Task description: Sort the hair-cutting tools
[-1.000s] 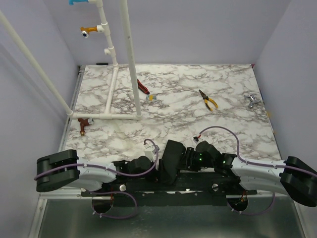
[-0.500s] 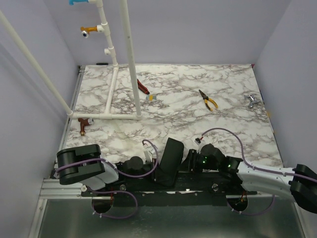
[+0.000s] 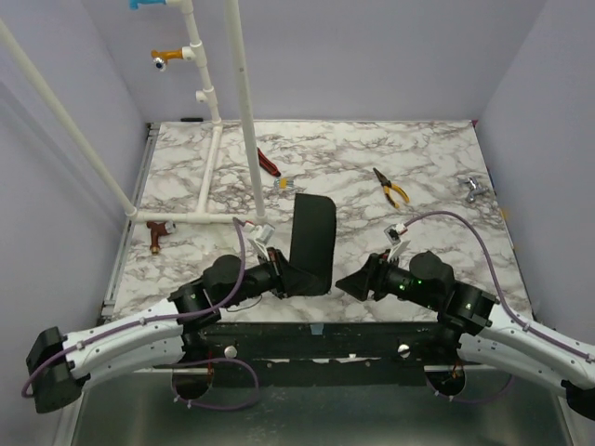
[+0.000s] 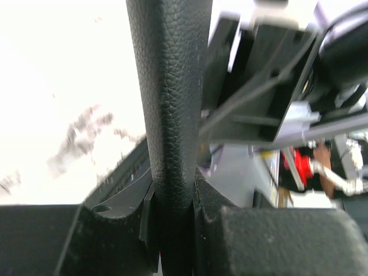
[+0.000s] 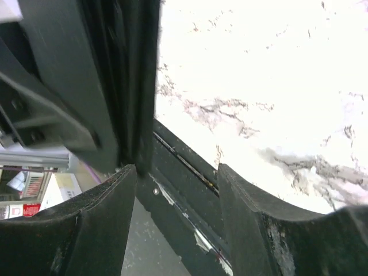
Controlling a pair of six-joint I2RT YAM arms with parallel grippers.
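The left gripper (image 3: 279, 277) is now closed on the case (image 3: 311, 243) and holds it upright, farther over the table (image 3: 418, 158); the right gripper (image 3: 346, 282) stands wider.

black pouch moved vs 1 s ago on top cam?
Yes. The black pouch, clamped in the left gripper, has gone up-table from the base rail toward the white pipe frame. Its top edge is now about level with the yellow-handled pliers.

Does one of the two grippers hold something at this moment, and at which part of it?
The left gripper clamps the black textured pouch near its lower end. The right gripper is open beside it and holds nothing.
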